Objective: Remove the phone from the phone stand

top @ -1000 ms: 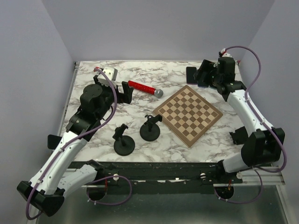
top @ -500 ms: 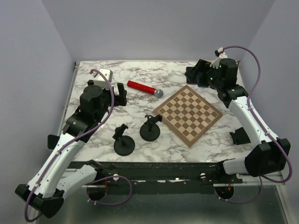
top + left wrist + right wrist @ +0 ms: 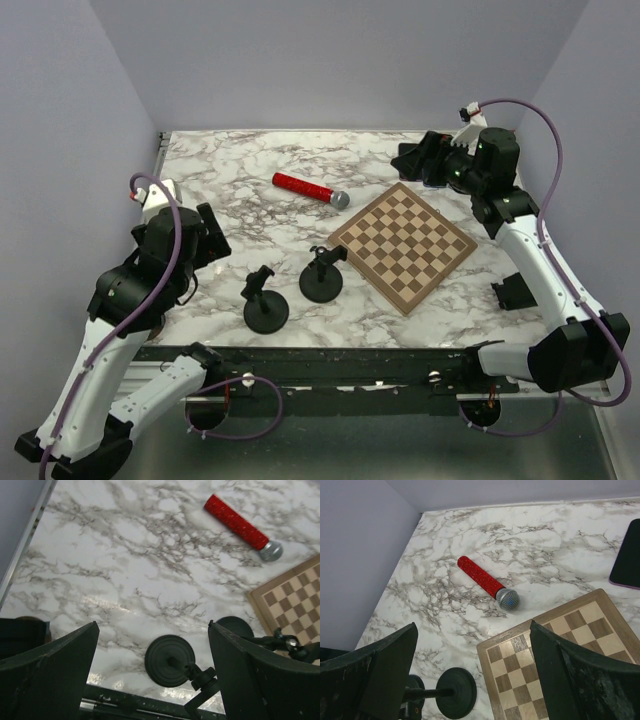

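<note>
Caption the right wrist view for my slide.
Open right gripper over the marble table: red microphone, chessboard, phone stand, phone lying flat at right.

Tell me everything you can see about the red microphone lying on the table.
The microphone is a handheld type with a glittery red handle and a rounded silver mesh head. It lies flat on its side on the marble table, toward the far middle. It is angled so that the head points at the far-left edge of the wooden chessboard. A small gap of bare marble separates the head from the board. No cable shows, and only the tabletop touches it.
</note>
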